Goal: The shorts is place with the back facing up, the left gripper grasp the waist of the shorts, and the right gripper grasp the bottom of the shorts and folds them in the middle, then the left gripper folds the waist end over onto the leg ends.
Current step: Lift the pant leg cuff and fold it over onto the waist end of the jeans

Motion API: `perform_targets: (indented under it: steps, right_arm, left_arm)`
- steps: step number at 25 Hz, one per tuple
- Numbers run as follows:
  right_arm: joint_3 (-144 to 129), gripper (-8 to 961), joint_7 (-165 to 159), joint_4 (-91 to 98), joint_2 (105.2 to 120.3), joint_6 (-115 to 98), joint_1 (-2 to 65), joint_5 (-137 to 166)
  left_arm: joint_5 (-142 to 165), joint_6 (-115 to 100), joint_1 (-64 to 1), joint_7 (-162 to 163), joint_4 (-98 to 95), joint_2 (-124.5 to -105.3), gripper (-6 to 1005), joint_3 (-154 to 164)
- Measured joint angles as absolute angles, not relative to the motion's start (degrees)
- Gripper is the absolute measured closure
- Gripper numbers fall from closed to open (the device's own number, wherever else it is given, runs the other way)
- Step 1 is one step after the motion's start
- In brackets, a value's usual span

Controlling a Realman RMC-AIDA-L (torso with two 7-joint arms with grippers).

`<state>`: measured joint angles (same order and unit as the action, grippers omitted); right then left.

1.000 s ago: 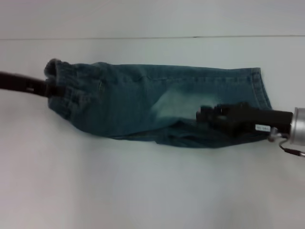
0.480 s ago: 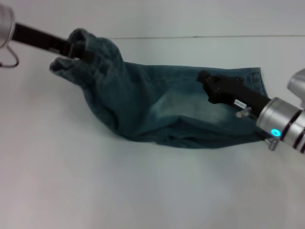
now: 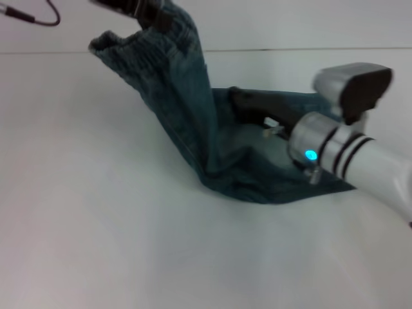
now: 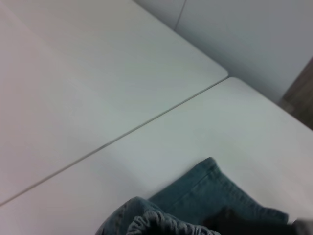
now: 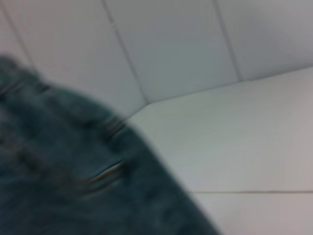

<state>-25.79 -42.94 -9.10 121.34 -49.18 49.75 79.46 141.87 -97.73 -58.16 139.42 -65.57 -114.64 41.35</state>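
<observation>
The shorts (image 3: 212, 138) are denim, and they lie toward the middle of the white table (image 3: 96, 238), nearer its far edge than its near one. Their waist end is lifted well off the table, while the leg ends rest flat on it toward the right side.

The left gripper (image 3: 138, 6) is up at the top of the head view, above the far left part of the table, clenched on the gathered waistband. From that grip the cloth hangs down in a steep slanting sheet to a fold that touches the table near its middle. In the left wrist view the bunched waistband (image 4: 156, 226) shows at the lower edge of the picture, with a flat denim corner lying on the table beyond it.

The right gripper (image 3: 238, 100) reaches in from the right side, its dark fingers low over the flat leg part of the shorts, just behind the raised sheet of cloth. I cannot tell whether those fingers are parted or closed, nor whether they hold any cloth. The right arm's silver and white wrist covers much of the leg ends. The right wrist view is filled on one side by blurred denim close to the lens.
</observation>
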Motion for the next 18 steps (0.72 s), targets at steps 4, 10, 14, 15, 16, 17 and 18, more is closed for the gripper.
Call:
perform_targets:
  steps: [4, 10, 14, 15, 16, 17, 18]
  right_arm:
    - [-26.0, 933, -40.3, -13.3, 121.46, -48.2, 53.4, 80.9]
    - [-19.3, 933, -40.3, -17.0, 121.55, -48.1, 55.6, 91.7]
    - [-13.1, 933, -40.9, -18.1, 121.44, -47.9, 55.8, 99.7]
    - [-11.9, 933, -40.9, -18.4, 121.4, -47.7, 55.9, 101.2]
    - [-10.6, 933, -40.9, -18.8, 121.34, -47.4, 56.0, 102.9]
    - [-9.4, 933, -41.0, -19.1, 121.3, -46.9, 56.1, 104.6]
    - [-8.3, 933, -41.0, -19.3, 121.27, -46.4, 56.2, 106.1]
  left_arm:
    - [141.0, -98.4, -60.1, 140.7, -65.7, -114.35, 906, 41.3]
    - [138.5, -99.4, -61.3, 141.6, -65.8, -113.66, 907, 41.3]
    - [138.0, -99.9, -61.1, 142.1, -66.0, -113.6, 907, 41.3]
    - [138.0, -99.9, -60.9, 142.2, -66.0, -113.6, 907, 41.3]
    - [137.9, -99.9, -60.8, 142.2, -66.1, -113.6, 908, 41.3]
    - [137.8, -99.9, -60.6, 142.2, -66.1, -113.6, 908, 41.3]
    - [137.7, -99.9, -60.5, 142.2, -66.1, -113.6, 908, 41.3]
